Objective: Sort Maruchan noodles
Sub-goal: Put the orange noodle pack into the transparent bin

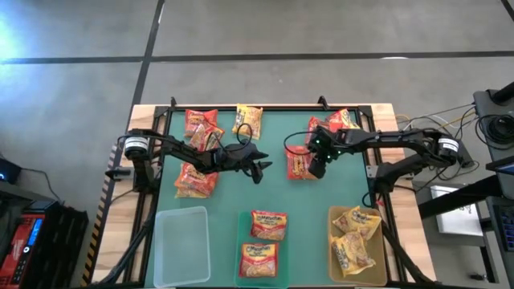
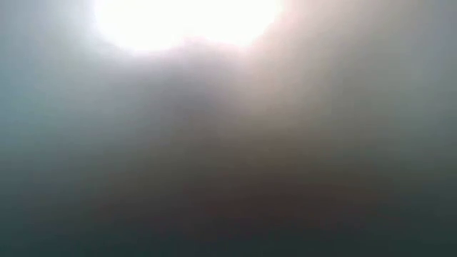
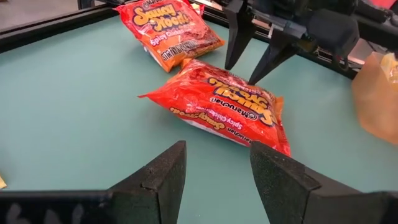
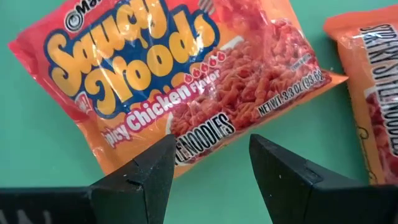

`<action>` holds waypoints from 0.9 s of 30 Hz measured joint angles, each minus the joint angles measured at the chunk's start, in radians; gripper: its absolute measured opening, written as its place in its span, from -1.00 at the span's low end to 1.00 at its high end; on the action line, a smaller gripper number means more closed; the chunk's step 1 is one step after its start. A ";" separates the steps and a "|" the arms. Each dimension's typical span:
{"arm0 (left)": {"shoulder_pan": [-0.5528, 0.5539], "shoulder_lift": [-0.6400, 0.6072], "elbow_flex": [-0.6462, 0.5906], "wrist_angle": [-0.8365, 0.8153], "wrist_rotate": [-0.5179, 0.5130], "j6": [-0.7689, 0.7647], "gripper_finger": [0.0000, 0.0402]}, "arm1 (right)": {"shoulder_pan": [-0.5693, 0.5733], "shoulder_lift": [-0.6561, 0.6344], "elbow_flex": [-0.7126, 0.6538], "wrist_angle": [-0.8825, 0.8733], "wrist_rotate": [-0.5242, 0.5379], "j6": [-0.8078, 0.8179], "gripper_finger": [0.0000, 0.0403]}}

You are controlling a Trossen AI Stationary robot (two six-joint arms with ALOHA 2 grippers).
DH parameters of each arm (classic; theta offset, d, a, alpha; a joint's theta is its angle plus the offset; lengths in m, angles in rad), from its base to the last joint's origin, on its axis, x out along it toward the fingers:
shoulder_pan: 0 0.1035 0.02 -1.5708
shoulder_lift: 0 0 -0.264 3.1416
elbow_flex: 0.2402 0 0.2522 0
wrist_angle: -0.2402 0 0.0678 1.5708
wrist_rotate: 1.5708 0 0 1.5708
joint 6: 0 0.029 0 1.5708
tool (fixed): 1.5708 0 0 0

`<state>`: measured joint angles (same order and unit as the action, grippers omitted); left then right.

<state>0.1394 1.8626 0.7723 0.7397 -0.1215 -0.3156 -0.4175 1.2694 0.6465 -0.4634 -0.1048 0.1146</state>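
Note:
An orange-red Maruchan noodle packet [image 1: 299, 163] [image 3: 224, 109] [image 4: 174, 81] lies flat on the green mat, right of centre. My right gripper [image 1: 316, 168] [image 4: 211, 140] hangs open just above its right edge, fingers slanting down, and also shows as the right gripper [image 3: 242, 71] in the left wrist view. My left gripper [image 1: 260, 169] [image 3: 217, 149] stands open just left of this packet, pointing at it, with bare mat between its fingers. A second red packet [image 3: 171, 28] [image 4: 373, 93] lies farther toward the far edge. The low view shows only glare.
More red packets [image 1: 201, 128] [image 1: 195, 178] and a yellow one [image 1: 247, 120] lie at the far left. Three bins line the near edge: a clear one [image 1: 181, 215], a middle one [image 1: 240, 249] with two red packets, and a right one [image 1: 331, 218] with yellow packets.

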 joint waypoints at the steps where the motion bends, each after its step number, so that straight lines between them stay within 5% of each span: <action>1: 0.000 0.000 0.000 0.000 0.000 -0.014 -0.20 | 0.000 0.000 -0.010 0.017 0.000 0.000 -0.03; 18: 0.030 0.135 0.003 0.207 0.020 -0.332 -0.20 | 0.000 -0.001 -0.068 0.057 0.000 -0.002 -0.19; 27: 0.048 0.231 0.206 0.058 0.227 -0.314 -0.19 | 0.001 0.001 -0.077 0.089 0.002 -0.017 -0.26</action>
<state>0.1873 2.0936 0.9778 0.7980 0.1055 -0.6299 -0.4168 1.2702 0.5700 -0.3748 -0.1031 0.0980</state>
